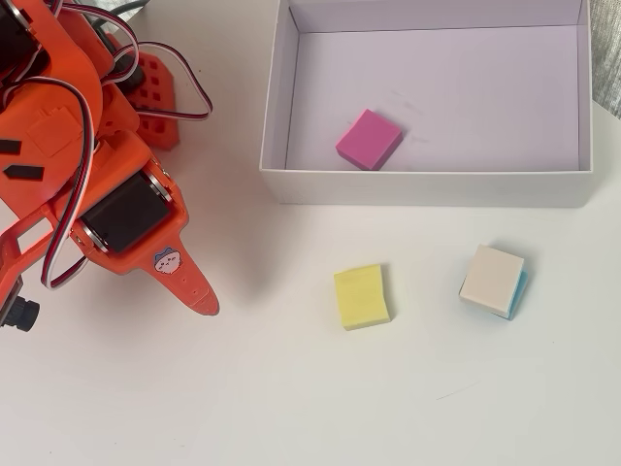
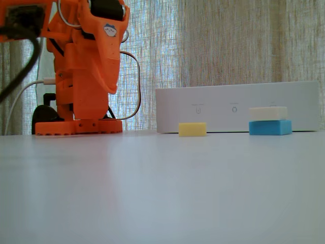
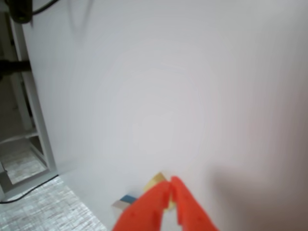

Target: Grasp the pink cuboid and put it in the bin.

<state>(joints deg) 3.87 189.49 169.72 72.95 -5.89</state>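
The pink cuboid point(image 1: 369, 139) lies inside the bin point(image 1: 424, 184), near its front wall. It looks light, matte and possibly soft, best pinched across two flat opposite sides. The orange gripper point(image 3: 170, 188) hangs well apart over the table, jaws closed on nothing.

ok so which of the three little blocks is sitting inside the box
The pink cuboid. In the overhead view it lies inside the bin, near its front wall. The yellow block and the beige-topped blue block sit outside on the table.
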